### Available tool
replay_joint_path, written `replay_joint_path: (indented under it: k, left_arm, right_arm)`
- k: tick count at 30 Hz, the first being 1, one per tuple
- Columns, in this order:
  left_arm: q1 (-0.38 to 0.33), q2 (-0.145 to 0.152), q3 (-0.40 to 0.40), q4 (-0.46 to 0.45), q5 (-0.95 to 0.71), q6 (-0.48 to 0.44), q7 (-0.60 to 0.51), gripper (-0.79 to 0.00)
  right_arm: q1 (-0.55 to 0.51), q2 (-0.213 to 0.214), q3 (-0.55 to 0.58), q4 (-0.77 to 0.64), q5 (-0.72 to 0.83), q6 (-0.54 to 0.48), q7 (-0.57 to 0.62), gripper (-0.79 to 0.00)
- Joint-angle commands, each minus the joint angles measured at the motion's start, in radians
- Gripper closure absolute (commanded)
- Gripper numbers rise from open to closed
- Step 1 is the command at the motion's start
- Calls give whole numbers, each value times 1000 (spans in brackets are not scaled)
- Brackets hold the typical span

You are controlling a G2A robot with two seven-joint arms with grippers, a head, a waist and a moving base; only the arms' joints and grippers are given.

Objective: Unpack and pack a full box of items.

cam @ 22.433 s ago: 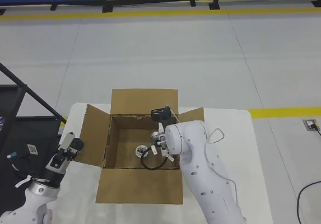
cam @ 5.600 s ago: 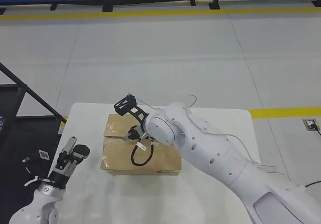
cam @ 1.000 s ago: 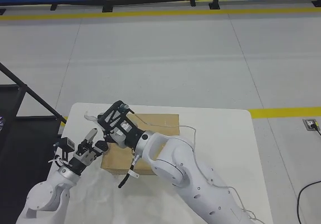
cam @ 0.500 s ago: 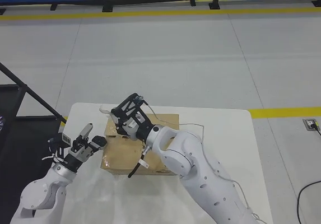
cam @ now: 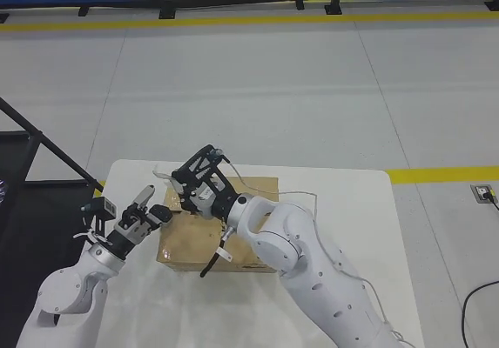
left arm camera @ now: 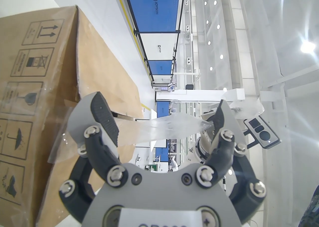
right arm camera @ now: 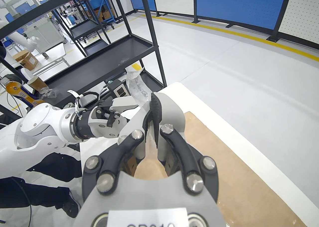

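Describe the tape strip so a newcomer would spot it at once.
On the white table sits a closed cardboard box. From its edge by the open left claw, a crinkled tape strip stretches into the shut right claw. Unlike the brown box, it is see-through.

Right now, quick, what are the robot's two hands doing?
Left gripper: open.
Right gripper: shut on the clear tape.
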Motion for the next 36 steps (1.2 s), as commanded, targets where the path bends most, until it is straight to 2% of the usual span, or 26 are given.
replay_joint_path:
  k: [1,4,13,20,25,30,36]
  left_arm:
    - [-8,0,5,6,1,3,-2,-785]
    - [-23,1,16,15,8,8,-4,-785]
    - [-45,3,16,43,-2,9,6,-785]
    - [-69,7,-8,72,-22,36,19,-785]
    - [-88,14,2,102,0,38,-69,-785]
    - [-104,14,6,132,-11,43,-33,-785]
    - [-90,19,2,139,-3,24,-69,-785]
  right_arm:
    - [-8,1,2,3,1,5,-4,0]
    - [-21,6,20,12,10,-43,-38,0]
    - [-26,25,15,44,-219,-215,-312,0]
    - [7,16,-28,99,-307,-203,-429,0]
    - [34,8,-43,133,-316,-198,-458,0]
    - [47,5,-50,130,-330,-201,-485,0]
    - [48,0,-69,98,-355,-191,-481,0]
